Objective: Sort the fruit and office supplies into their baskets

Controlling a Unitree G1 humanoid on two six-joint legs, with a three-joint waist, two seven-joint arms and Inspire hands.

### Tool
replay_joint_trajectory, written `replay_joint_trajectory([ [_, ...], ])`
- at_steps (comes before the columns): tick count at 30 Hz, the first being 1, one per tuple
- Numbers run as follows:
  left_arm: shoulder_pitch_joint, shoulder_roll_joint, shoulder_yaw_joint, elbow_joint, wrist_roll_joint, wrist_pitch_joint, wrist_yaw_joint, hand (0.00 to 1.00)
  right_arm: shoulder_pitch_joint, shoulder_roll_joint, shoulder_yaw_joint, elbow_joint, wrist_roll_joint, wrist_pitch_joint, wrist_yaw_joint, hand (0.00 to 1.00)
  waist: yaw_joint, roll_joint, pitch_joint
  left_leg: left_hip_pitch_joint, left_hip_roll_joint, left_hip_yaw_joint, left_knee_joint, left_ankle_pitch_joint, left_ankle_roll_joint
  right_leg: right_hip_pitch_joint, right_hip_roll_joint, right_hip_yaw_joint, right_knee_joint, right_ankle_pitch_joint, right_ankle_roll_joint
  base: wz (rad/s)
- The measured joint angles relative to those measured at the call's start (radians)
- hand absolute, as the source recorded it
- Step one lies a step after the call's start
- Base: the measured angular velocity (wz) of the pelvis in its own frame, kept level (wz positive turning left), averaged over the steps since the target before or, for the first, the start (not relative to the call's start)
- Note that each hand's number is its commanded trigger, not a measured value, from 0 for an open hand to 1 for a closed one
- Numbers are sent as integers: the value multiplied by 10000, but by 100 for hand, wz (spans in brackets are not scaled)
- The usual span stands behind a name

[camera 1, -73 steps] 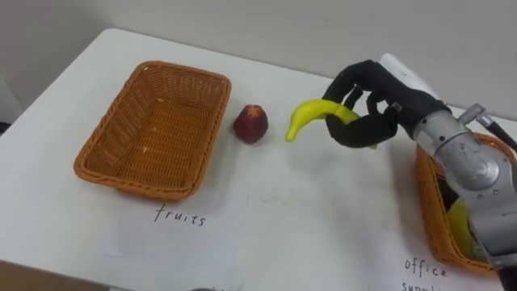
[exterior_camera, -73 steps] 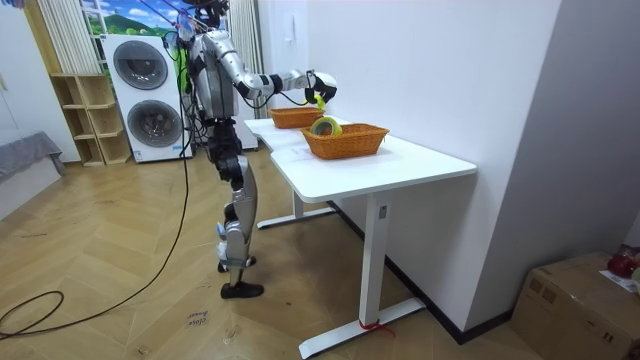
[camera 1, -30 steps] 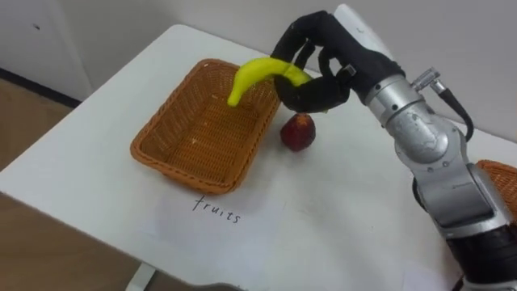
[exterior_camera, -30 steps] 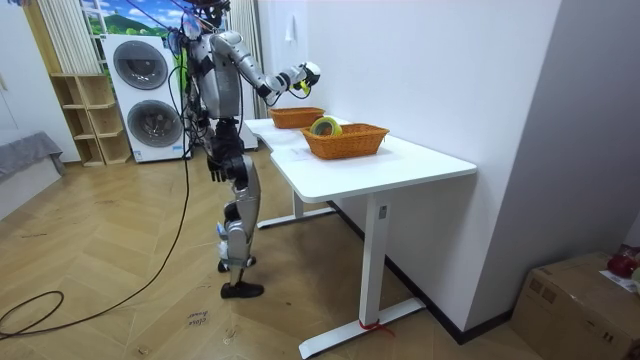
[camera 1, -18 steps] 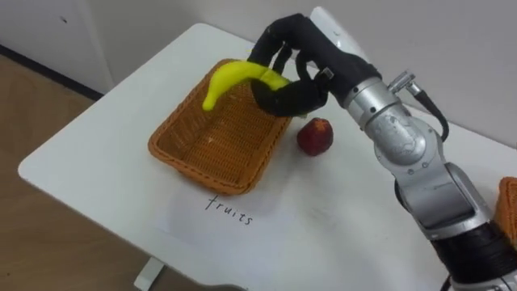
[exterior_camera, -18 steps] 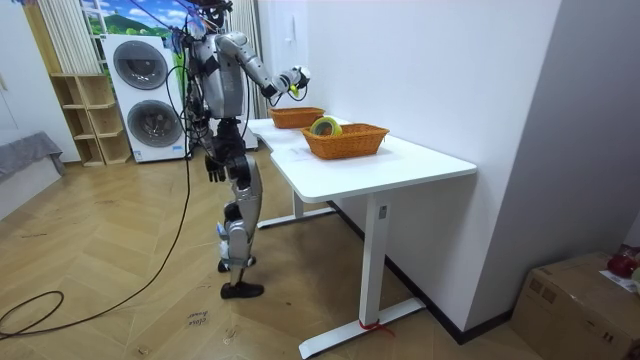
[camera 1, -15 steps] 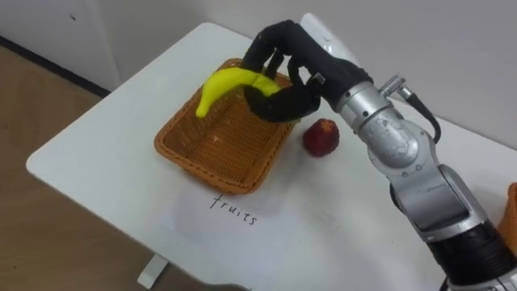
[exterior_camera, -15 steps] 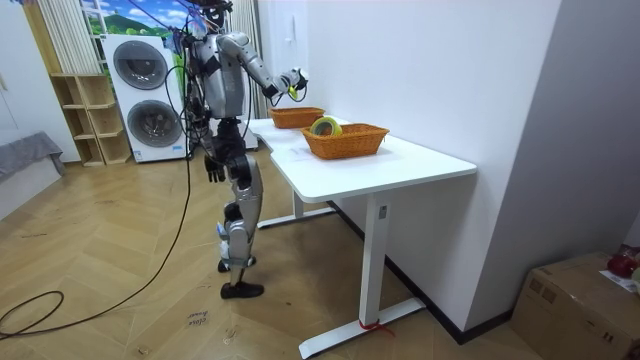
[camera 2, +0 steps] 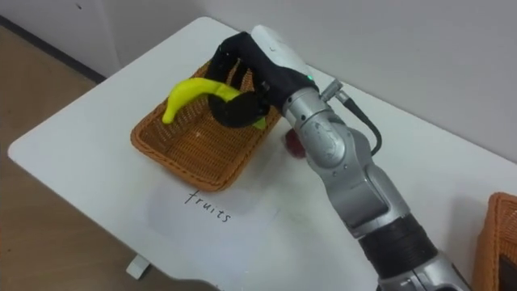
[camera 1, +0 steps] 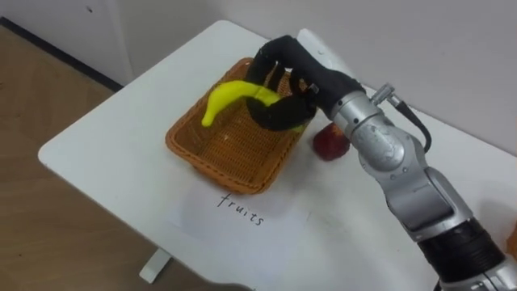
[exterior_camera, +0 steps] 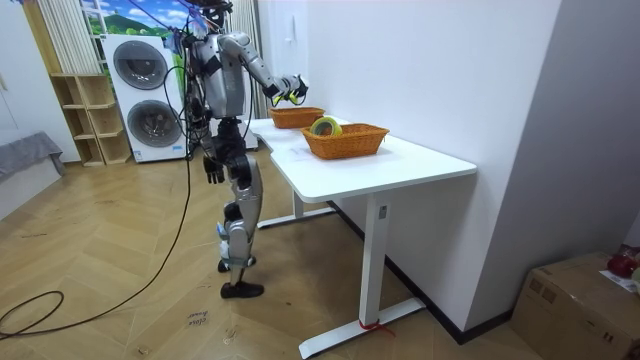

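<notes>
My right hand (camera 1: pixel 284 90) is shut on a yellow banana (camera 1: pixel 229 98) and holds it just above the inside of the woven fruit basket (camera 1: pixel 191 150), which stands on the white table (camera 1: pixel 113 137) over a handwritten label (camera 1: pixel 241 209). The banana's free tip points to my left. A red fruit (camera 1: pixel 328 143) lies on the table right beside the basket's right wall, partly behind my forearm. In the room view my right hand (exterior_camera: pixel 289 95) reaches over the far basket (exterior_camera: pixel 296 117), and my left hand (exterior_camera: pixel 213 171) hangs by my hip.
A second woven basket (camera 2: pixel 496 234) for office supplies stands at the table's right end and holds a yellow-green tape roll (exterior_camera: pixel 324 126). The table's edge (camera 1: pixel 89 182) runs close on my left, with wooden floor below. I stand at the table's side, in front of the stacked washing machines (exterior_camera: pixel 145 95).
My right hand has carried the banana leftwards from the table's middle to over the fruit basket. The head camera swung left with it. The red fruit stayed put.
</notes>
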Motion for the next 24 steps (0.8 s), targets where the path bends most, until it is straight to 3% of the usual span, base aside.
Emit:
replay_joint_trajectory([
  [12,201,-62,-3,-424,-2,320,-25,0,-13,104,59,327,-9,258,70,100,121,37,25,-50,-38,-91,9,21,35,24,-42,-12,-141,0,1,2],
  [13,220,-63,-3,-477,-2,319,-25,0,-13,104,60,327,-9,259,70,72,121,37,25,-50,-39,-104,11,21,35,27,-41,-13,-140,0,1,0],
  [14,219,-61,-9,-478,-2,319,-25,0,-13,103,62,328,-10,259,70,60,120,34,24,-50,-40,-113,11,22,36,29,-41,-17,-140,0,1,4],
  [16,220,-61,-17,-479,-2,319,-25,0,-13,102,67,341,-9,259,70,3,117,30,21,-50,-48,-167,12,22,36,42,-42,-31,-136,0,1,6],
  [24,242,-19,-229,-478,-2,297,-33,0,-14,104,121,1121,-46,255,297,0,176,10,19,-55,-52,-203,20,23,38,58,-42,-28,-135,-1,1,1],
])
